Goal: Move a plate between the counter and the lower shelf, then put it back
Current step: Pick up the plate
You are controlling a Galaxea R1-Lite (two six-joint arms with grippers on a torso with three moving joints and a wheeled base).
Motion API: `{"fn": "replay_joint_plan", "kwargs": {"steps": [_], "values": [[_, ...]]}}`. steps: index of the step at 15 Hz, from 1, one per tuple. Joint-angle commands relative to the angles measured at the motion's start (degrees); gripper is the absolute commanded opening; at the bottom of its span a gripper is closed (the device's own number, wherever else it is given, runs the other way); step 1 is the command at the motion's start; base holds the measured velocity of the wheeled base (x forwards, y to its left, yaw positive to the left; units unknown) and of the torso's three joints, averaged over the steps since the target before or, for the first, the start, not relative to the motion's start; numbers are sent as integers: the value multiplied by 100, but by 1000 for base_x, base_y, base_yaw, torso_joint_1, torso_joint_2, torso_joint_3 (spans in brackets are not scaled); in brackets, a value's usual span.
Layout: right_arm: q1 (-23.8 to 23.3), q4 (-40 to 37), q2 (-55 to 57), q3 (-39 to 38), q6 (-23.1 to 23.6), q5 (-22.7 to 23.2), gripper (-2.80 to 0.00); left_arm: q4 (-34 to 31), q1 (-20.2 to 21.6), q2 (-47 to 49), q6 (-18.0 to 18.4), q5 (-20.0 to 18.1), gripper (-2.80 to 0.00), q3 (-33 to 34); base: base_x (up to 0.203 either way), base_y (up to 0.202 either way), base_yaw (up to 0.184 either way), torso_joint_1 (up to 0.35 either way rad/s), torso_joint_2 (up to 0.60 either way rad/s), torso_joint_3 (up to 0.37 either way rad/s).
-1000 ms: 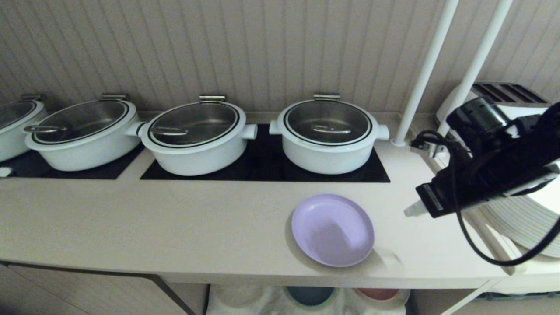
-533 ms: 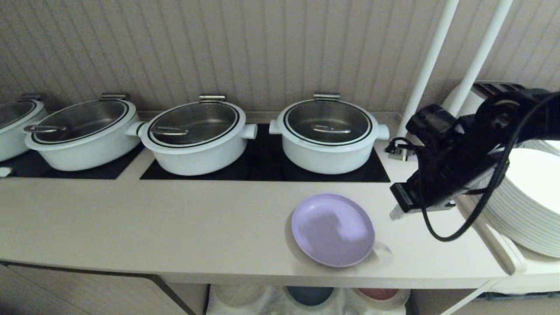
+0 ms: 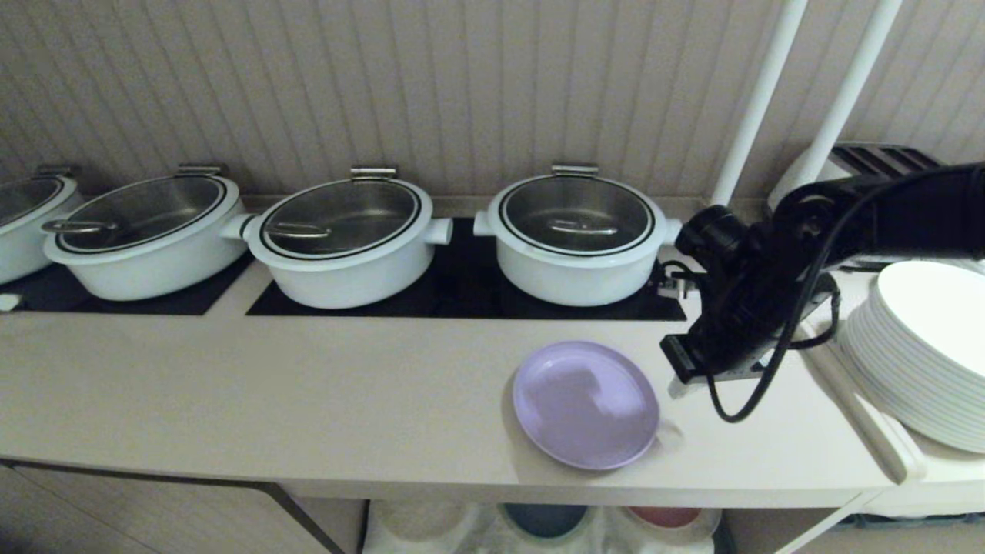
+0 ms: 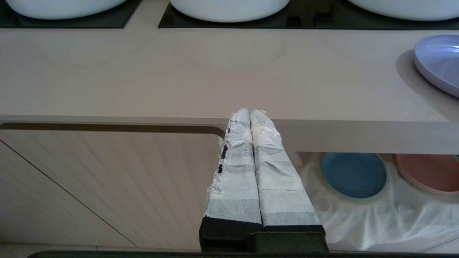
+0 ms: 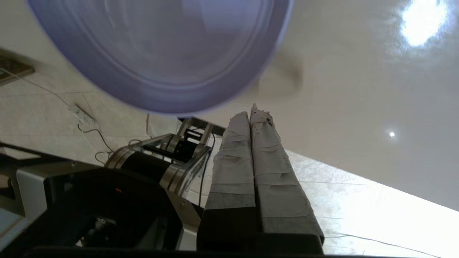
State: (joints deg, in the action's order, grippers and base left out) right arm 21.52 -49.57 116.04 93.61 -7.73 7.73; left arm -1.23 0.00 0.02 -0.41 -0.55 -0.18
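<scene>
Right gripper (image 3: 677, 385) closed, empty, hanging just off the near rim of the plate (image 3: 585, 405), which lies flat on the counter (image 3: 308, 385) by its front edge. I judge it light, stiff, slick plastic; I'd open up and pinch the raised rim nearest the fingertips. Left gripper (image 4: 250, 115) shut, parked below the counter's edge

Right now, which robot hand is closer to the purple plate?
The right. The right gripper hangs shut just beside the lavender plate on the counter, not touching it. The left gripper, also shut, waits farther off, down at the counter's front edge.
</scene>
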Motion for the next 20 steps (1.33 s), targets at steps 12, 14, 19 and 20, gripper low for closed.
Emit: {"fn": "replay_joint_plan", "kwargs": {"steps": [12, 14, 19, 20], "values": [[80, -35, 472, 465, -177, -281, 0, 0, 0, -2, -2, 2, -280, 1, 0, 0, 0, 0, 0, 0], [71, -35, 480, 465, -170, -281, 0, 0, 0, -2, -2, 2, -280, 1, 0, 0, 0, 0, 0, 0], [71, 8, 595, 465, -168, -281, 0, 0, 0, -2, -2, 2, -280, 1, 0, 0, 0, 0, 0, 0], [71, 25, 628, 470, -153, -281, 0, 0, 0, -2, -2, 2, -280, 1, 0, 0, 0, 0, 0, 0]]}}
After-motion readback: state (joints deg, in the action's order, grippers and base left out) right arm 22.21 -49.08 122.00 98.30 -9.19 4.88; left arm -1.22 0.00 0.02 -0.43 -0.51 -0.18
